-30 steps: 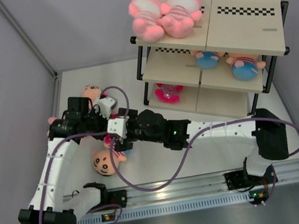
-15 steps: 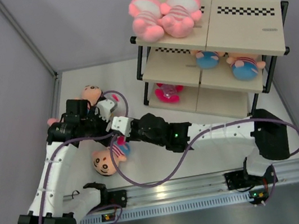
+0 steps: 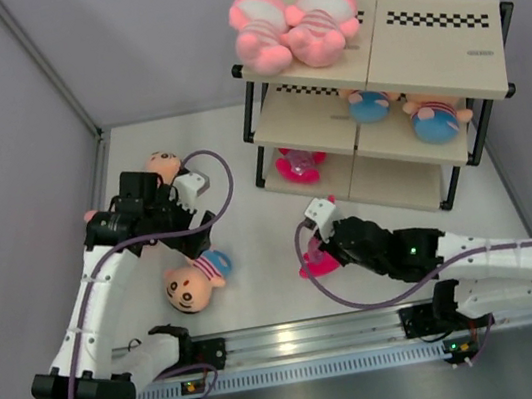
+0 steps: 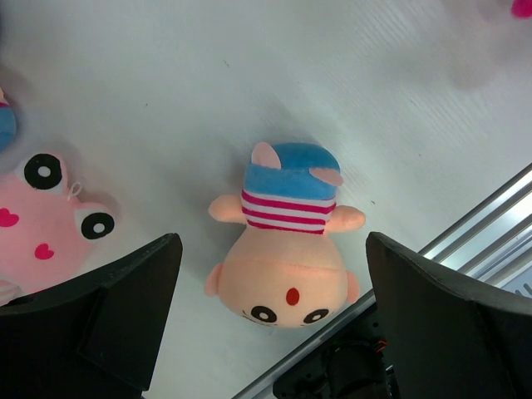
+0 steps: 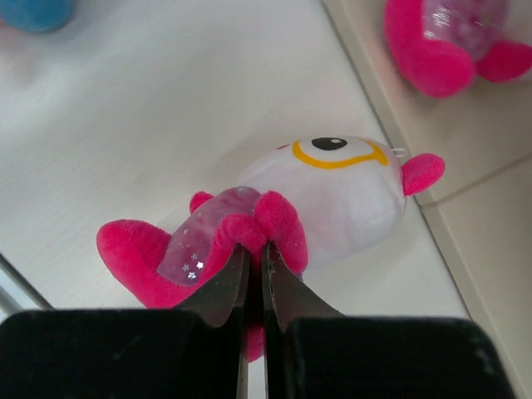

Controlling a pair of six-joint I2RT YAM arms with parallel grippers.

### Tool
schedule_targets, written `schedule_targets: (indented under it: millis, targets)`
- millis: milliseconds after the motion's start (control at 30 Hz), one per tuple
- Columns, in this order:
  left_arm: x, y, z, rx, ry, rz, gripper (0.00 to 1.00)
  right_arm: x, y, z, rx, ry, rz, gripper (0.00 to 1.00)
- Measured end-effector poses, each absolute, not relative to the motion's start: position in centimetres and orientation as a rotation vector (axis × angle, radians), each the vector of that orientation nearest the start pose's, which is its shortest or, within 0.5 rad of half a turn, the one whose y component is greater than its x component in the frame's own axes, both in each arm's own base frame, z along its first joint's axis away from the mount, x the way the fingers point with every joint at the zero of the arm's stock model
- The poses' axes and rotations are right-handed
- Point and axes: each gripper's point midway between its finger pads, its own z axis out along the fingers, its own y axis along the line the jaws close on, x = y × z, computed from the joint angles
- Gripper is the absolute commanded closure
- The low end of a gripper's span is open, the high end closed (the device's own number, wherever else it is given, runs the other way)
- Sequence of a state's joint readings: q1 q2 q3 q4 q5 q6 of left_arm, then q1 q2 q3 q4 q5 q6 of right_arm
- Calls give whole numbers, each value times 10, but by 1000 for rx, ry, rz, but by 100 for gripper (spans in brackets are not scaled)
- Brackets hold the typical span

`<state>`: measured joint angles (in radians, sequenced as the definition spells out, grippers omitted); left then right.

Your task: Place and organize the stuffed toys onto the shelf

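The right fingers (image 5: pixel 218 293) are clenched on a pink limb of a white-faced magenta toy (image 5: pixel 332 195). It is carried on its side low over the counter (image 3: pixel 261 296), at 6 o'clock from the left end of the shelf (image 3: pixel 443 40); whether it touches the surface cannot be told. The left fingers (image 4: pixel 125 307) are spread wide with nothing between them. Below them a tan-headed toy in a pink-and-white striped shirt (image 4: pixel 287 249) is seen lying on the counter, at about 8 o'clock in the overhead view. A pink-faced toy (image 4: pixel 41 220) lies at its 9 o'clock (left wrist view). On the shelf, two pink toys (image 3: pixel 295 28) are laid side by side on the top tier. Two blue-clad toys (image 3: pixel 433 120) occupy the middle tier, and another magenta toy (image 3: pixel 299 164) the lowest board.
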<state>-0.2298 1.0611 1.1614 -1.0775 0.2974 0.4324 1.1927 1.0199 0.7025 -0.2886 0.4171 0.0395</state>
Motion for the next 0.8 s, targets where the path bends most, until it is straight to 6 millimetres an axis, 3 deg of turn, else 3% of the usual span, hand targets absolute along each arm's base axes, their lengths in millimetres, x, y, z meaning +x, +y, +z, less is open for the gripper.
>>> schedule_targets:
  millis: [167, 333, 467, 633, 800]
  targets:
    - [224, -88, 196, 921, 2365, -305, 1, 196, 193, 170, -678, 1838, 236, 100]
    - [225, -87, 195, 912, 2376, -294, 1, 236, 141, 187, -450, 1734, 118, 100]
    - [226, -85, 196, 910, 2376, -284, 1, 271, 113, 182, -368, 1738, 19, 100]
    - [226, -84, 196, 907, 2379, -276, 1, 310, 105, 164, -361, 1752, 6, 100]
    - [226, -84, 196, 907, 2378, -275, 2, 317, 126, 139, -473, 1751, 82, 100]
